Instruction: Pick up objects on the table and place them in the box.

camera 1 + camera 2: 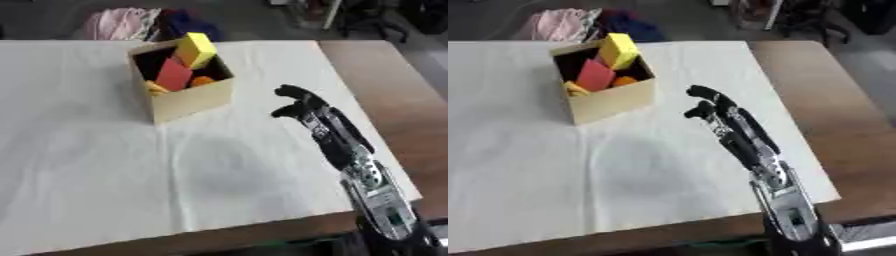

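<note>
Right hand [302, 107] is hanging mid-right of frame over the white sheet [105, 165] covering the bench [385, 80], fingers relaxed, grasping nothing. Sheet around it is showing no loose objects. Upper centre, the box [188, 97] is holding a yellow block [197, 49] jutting above the rim, a red block [173, 75] and orange pieces [201, 80]; the task is looking near complete.

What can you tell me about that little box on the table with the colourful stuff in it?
The box is small and open-topped, wider than it is tall, with pale tan walls that look like thin wood or card and a dark inside. It stands upright, turned slightly askew, on the white sheet toward the table's far side. Blocks fill it: a yellow block sticks out above the rim, a red block leans beside it, and orange pieces lie lower down. The right hand is nearby, not touching it.
</note>
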`<state>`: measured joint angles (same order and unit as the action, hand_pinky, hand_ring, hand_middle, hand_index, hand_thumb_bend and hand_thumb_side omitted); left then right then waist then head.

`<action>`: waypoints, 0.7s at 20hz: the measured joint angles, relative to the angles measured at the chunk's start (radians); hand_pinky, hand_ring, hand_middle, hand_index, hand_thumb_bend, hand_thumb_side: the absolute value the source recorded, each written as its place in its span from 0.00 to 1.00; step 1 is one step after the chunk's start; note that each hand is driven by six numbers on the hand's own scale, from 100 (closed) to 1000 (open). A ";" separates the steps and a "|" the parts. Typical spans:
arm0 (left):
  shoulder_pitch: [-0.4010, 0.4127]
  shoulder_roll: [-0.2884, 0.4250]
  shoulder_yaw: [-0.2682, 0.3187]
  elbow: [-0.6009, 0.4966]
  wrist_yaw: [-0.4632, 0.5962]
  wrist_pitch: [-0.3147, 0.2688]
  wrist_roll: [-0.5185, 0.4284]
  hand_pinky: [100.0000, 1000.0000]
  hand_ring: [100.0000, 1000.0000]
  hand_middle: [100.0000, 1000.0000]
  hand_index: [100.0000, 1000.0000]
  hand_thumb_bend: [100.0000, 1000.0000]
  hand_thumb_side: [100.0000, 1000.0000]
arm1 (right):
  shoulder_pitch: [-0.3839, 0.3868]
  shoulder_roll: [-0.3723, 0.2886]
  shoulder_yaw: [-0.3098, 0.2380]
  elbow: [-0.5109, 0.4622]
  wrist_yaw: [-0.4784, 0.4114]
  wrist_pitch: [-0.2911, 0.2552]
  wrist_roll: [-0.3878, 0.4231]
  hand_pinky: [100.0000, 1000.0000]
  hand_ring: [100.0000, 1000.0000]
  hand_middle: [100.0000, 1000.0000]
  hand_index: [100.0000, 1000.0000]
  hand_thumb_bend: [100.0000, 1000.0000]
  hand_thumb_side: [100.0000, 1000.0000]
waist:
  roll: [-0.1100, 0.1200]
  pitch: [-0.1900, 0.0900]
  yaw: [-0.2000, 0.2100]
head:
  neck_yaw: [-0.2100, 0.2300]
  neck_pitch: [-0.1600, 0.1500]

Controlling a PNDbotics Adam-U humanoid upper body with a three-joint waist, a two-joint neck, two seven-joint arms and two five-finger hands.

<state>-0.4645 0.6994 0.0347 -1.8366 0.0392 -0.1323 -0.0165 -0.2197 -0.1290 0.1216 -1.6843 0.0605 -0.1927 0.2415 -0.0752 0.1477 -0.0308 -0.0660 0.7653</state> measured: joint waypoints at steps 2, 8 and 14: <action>0.044 -0.025 0.021 -0.018 0.021 0.007 0.007 0.74 0.61 0.62 0.82 0.00 0.51 | 0.000 0.000 -0.004 -0.003 -0.011 0.003 -0.012 0.83 0.67 0.84 0.89 0.00 0.80 | 0.000 0.000 0.013 | 0.006 0.000; 0.138 -0.128 0.063 -0.039 0.055 0.004 0.003 0.73 0.61 0.62 0.81 0.00 0.52 | -0.002 0.000 -0.010 -0.014 -0.067 0.016 -0.046 0.82 0.66 0.83 0.89 0.00 0.79 | 0.000 0.000 0.052 | 0.013 0.000; 0.203 -0.205 0.074 -0.044 0.070 -0.017 -0.035 0.73 0.59 0.60 0.80 0.00 0.55 | -0.013 0.000 -0.013 -0.021 -0.114 0.032 -0.074 0.81 0.64 0.81 0.87 0.00 0.77 | 0.000 0.000 0.072 | 0.011 0.000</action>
<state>-0.2612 0.4945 0.1088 -1.8808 0.1090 -0.1490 -0.0517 -0.2325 -0.1295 0.1084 -1.7049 -0.0536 -0.1604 0.1676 -0.0752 0.1477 0.0412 -0.0552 0.7653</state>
